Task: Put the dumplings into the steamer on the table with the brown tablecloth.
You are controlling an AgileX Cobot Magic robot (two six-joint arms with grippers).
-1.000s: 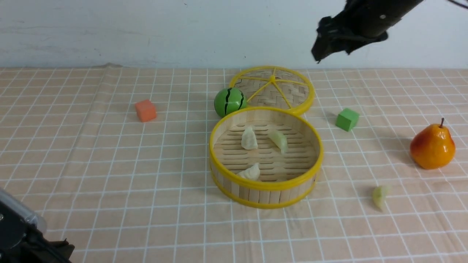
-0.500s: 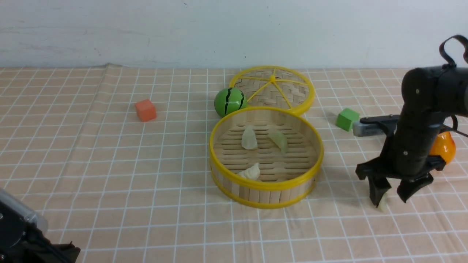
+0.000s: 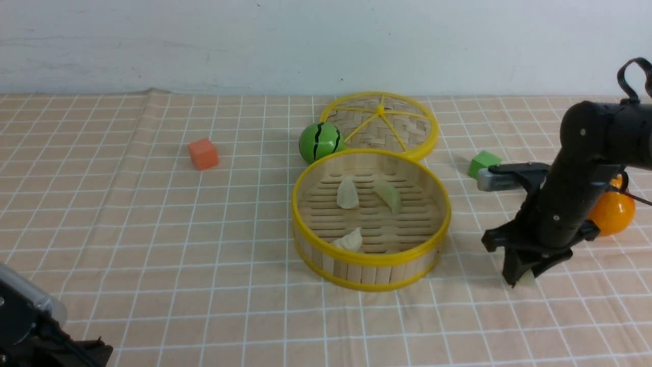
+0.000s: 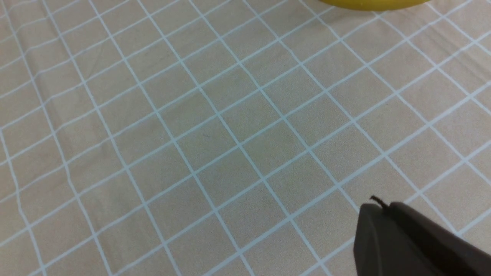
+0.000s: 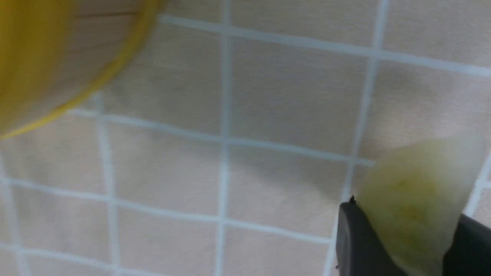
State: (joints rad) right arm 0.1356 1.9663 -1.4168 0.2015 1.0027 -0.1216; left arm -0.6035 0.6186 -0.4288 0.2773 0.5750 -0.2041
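A pale green dumpling (image 3: 527,279) is pinched in the R gripper (image 3: 522,278), w/ one black finger (image 5: 356,237) pressed on each side of it, so the gripper is clenched on it. The gripper is pointed down at the tablecloth (image 3: 153,229), toward the table's right edge & nearer its front edge than its far one. The dumpling is seen poking out past the fingertips; whether it is touching the cloth or held just above it can't be told. It is made out as a small crescent, pale yellow-green & a bit see-through, blurred in the R wrist view, so no pleats can be picked out. The steamer (image 3: 371,257) is set near the table's middle, close to the gripper on its left but apart from it. 3 more dumplings are seen on its slatted floor: a cream-white one (image 3: 348,193) & a pale green one (image 3: 389,197) side by side toward the far wall, not touching, & a 2nd cream-white one (image 3: 349,239) against the near wall. The pear (image 3: 614,211) is partly hidden behind the R arm. The L gripper (image 4: 378,211) is kept at the table's front left corner, jaws closed w/ nothing between them, over bare cloth.
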